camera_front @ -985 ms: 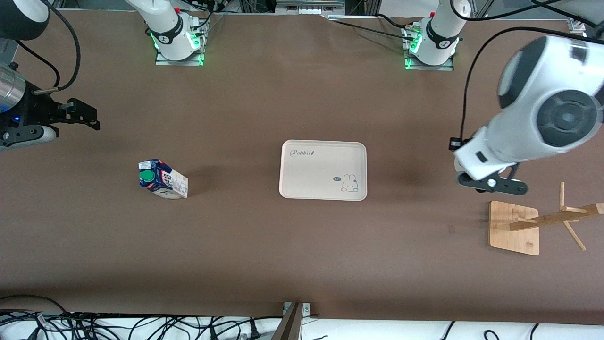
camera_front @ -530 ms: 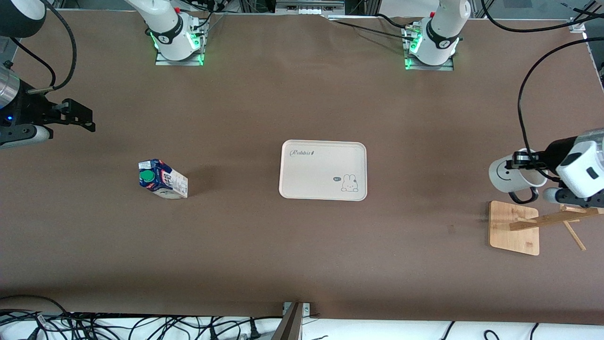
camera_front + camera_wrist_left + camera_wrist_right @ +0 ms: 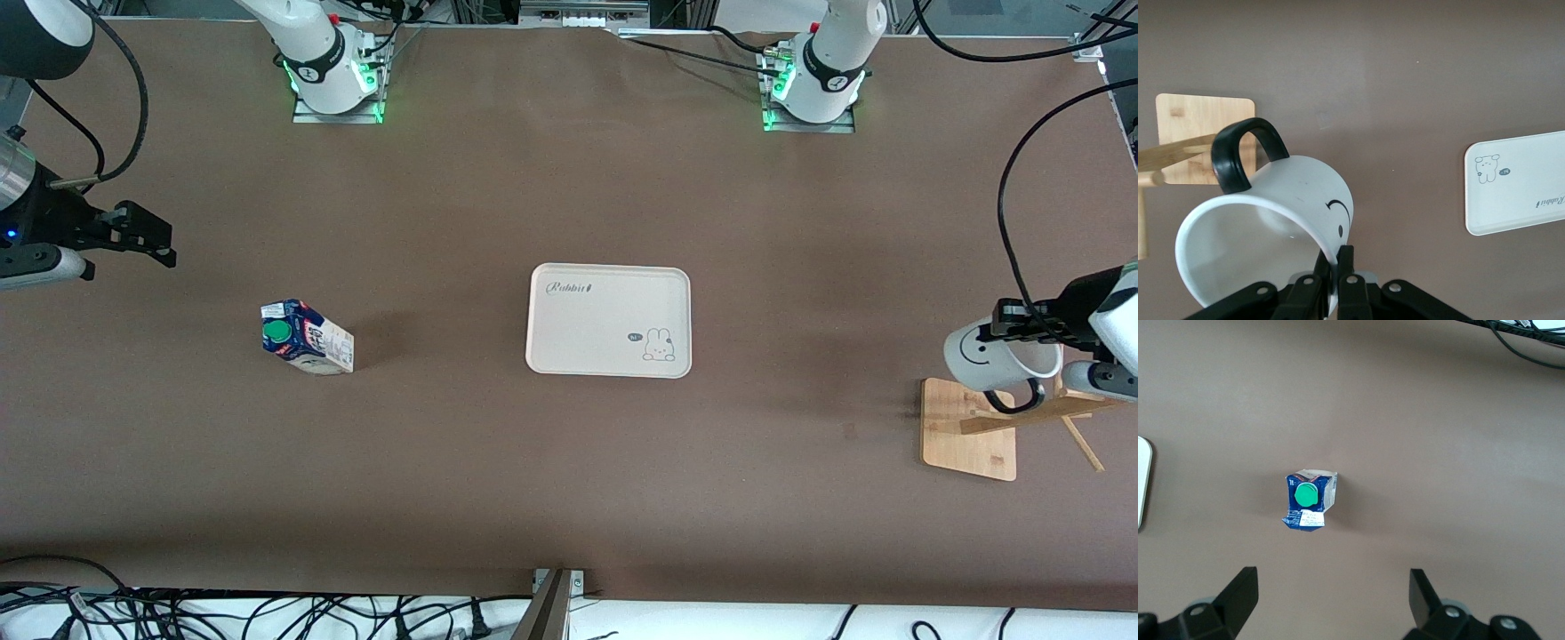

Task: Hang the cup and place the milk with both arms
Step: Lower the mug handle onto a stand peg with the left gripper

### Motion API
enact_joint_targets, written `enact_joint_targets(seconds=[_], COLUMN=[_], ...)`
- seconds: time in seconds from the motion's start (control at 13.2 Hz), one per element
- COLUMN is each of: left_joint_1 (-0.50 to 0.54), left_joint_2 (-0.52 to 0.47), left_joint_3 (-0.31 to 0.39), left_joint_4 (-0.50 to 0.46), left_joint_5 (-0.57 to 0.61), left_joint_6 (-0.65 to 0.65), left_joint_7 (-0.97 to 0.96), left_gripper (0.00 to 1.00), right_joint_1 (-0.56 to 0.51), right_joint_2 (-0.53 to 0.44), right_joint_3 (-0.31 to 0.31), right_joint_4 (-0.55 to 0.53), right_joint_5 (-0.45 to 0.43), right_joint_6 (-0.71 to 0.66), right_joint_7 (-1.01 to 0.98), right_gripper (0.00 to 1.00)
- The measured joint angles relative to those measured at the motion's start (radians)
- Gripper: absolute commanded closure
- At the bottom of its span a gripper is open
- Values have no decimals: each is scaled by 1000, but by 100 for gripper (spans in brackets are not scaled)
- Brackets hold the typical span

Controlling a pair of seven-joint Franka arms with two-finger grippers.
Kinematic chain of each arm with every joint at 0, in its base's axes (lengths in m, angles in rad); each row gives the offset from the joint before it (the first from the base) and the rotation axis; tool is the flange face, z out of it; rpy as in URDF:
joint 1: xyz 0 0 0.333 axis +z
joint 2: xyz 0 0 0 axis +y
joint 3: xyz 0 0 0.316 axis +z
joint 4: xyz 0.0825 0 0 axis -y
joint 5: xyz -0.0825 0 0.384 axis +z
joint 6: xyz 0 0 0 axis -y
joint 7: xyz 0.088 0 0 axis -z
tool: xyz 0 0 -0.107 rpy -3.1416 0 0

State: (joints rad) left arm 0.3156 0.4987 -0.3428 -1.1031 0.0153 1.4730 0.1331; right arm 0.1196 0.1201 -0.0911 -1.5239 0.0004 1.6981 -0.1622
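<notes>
The left arm's black two-finger gripper (image 3: 1022, 322) pinches the rim of a white smiley-face mug (image 3: 996, 357), its black loop handle just above the bamboo rack's (image 3: 1005, 418) peg. The right gripper (image 3: 147, 233) hangs wide open above bare table near the upright blue-and-white milk carton (image 3: 307, 338).

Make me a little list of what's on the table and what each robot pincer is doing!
cup: white cup with a smiley, held by its rim in the left pincer, over the wooden rack
cup handle: black loop, close to a rack peg
milk: milk upright on the table, toward the right arm's end
tray: tray mid-table, nothing on it
right pincer: right pincer open, up above the table, milk in its view
</notes>
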Motion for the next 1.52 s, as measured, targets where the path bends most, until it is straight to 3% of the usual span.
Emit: enact_joint_targets(seconds=[1.52], left_joint_1=[62], left_joint_2=[21], left_joint_3=[47], left_joint_4=[4], left_joint_5=[9], left_joint_6=[1], left_joint_7=[147], left_gripper=[100], right_joint_1=[3], right_joint_2=[2], right_joint_3=[12], right_joint_4=[5], right_joint_5=[0], right_joint_6=[5], right_joint_7=[2], right_gripper=[0])
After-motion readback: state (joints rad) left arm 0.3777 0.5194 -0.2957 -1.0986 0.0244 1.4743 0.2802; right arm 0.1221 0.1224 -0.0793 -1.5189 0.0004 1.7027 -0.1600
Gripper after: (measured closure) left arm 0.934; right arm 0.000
